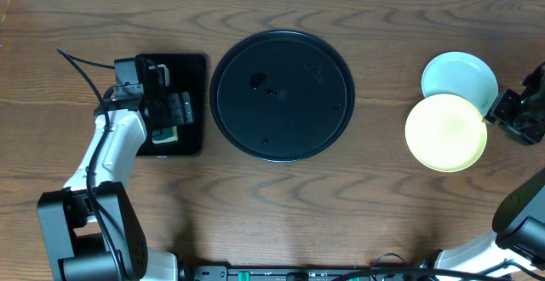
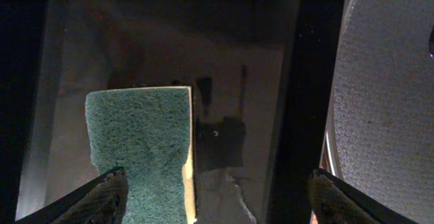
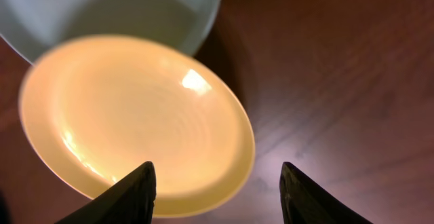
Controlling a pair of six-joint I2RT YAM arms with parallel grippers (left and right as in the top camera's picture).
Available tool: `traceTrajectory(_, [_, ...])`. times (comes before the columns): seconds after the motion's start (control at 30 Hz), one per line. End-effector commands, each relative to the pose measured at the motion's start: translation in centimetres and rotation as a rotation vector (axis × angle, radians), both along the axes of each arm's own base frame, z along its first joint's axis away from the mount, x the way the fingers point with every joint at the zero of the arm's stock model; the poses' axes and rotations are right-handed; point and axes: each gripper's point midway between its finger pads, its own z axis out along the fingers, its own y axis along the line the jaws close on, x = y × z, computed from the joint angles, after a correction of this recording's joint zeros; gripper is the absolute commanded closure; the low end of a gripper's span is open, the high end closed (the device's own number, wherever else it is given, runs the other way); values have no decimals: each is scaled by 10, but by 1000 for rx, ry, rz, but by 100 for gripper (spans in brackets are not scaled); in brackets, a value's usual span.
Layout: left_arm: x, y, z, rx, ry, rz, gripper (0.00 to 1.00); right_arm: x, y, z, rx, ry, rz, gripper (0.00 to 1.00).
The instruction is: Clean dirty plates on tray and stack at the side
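- Right gripper jaws apart, holding nothing, beside yellow plate, right of frame.
- Left gripper spread wide over sponge, left side.
- Tray centre, no plates on it.
- Yellow plate overlaps mint-blue plate off-centre. Stacking looks nearly done; no third plate seen.
- Plenty of table between tray and plates; right gripper close to the rims.

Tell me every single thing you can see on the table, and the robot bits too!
Brown wooden table: one, brown, under everything.
Large round black tray: one, black, middle of the table, no plates on it.
Small black rectangular tray: one, black, left of the round tray.
Green-and-yellow sponge: one, green top, yellow side, on the rectangular tray.
Pale mint-blue round plate: one seen, mint-blue, right side.
Pale yellow round plate: one, yellow, partly over the mint-blue plate.
Left arm: one, white and black, jaws open over the sponge.
Right arm: one, black, beside the plates, jaws apart, holding nothing.
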Motion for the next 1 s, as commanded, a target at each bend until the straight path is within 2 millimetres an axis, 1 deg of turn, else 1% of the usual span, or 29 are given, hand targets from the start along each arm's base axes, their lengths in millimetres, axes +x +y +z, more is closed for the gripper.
traceTrajectory(0.0, [0,2,-2,13,6,0,15,-12,-9,6,-65,36,-2,44])
traceTrajectory(0.17, [0,2,-2,13,6,0,15,-20,-6,5,-59,68,62,43])
traceTrajectory(0.27, [0,2,-3,13,7,0,15,-22,-6,5,-60,79,72,44])
traceTrajectory(0.37, [0,2,-2,13,6,0,14,-24,-9,0,-84,89,113,45])
traceTrajectory(0.47, [0,2,-2,13,6,0,15,-23,-12,-12,-107,84,162,47])
traceTrajectory(0.6, [0,2,-2,13,6,0,14,-21,-12,-35,-128,62,212,50])
traceTrajectory(0.67, [0,2,-2,13,6,0,14,-16,-12,-44,-129,29,212,54])
traceTrajectory(0.73, [0,2,-2,13,6,0,14,-10,-7,-51,-112,-11,217,55])
traceTrajectory(0.83, [0,2,-2,13,6,0,14,-3,-4,-56,-100,-56,222,65])
traceTrajectory(0.9, [0,2,-2,13,6,0,14,0,-6,-57,-110,-69,221,75])
traceTrajectory(0.97, [0,2,-2,13,6,0,14,3,-7,-56,-118,-80,221,81])
